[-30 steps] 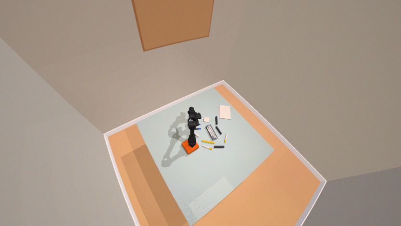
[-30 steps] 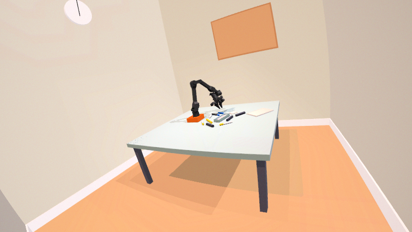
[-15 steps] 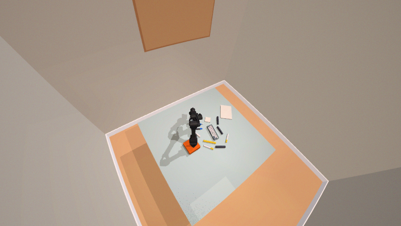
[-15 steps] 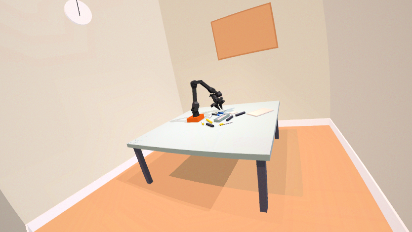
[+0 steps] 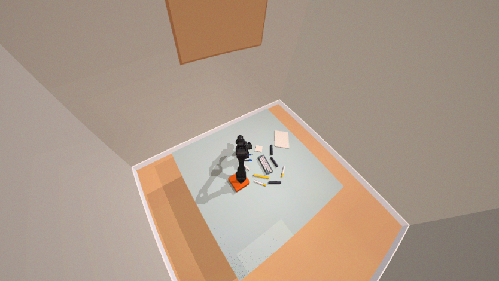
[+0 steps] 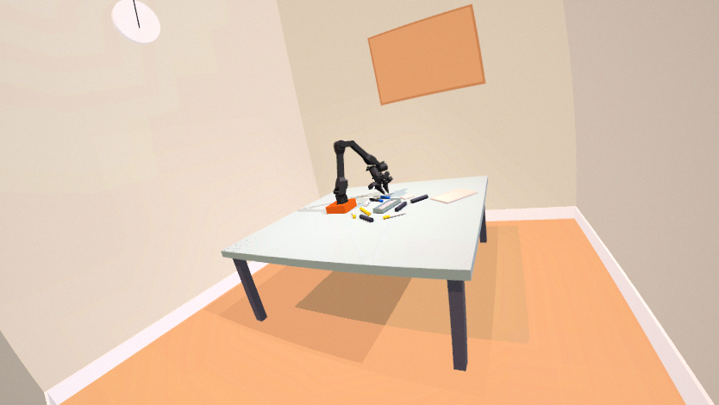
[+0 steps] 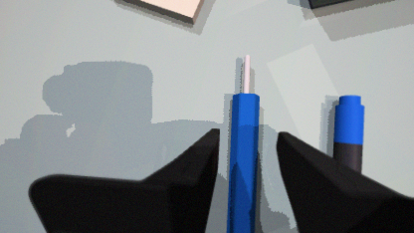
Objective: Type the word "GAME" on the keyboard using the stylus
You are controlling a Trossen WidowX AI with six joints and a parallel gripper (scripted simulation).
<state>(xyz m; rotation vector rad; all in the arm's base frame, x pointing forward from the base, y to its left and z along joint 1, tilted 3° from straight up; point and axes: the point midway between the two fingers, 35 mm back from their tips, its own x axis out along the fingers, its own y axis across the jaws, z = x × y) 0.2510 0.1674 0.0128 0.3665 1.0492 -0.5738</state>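
Observation:
The stylus (image 5: 250, 154) (image 6: 385, 196) (image 7: 244, 164), a blue barrel with a thin pale tip, lies on the desk. In the wrist view its tip points up the picture. My gripper (image 7: 248, 137) is open, with one black finger on each side of the barrel and a gap at both sides. It is low over the desk, pointing down. The keyboard (image 5: 265, 164) (image 6: 386, 205) lies beside the stylus, dark grey with pale keys; only a dark corner shows at the top right of the wrist view. Its letters cannot be read here.
A dark marker with a blue cap (image 7: 349, 121) (image 5: 249, 159) lies just right of my right finger in the wrist view. A pale square block (image 5: 258, 148) (image 7: 169, 7) lies beyond the stylus tip. A yellow pen (image 5: 261, 176), dark markers (image 5: 271, 149) (image 5: 274, 182) and a pale notebook (image 5: 281, 139) lie around the keyboard.

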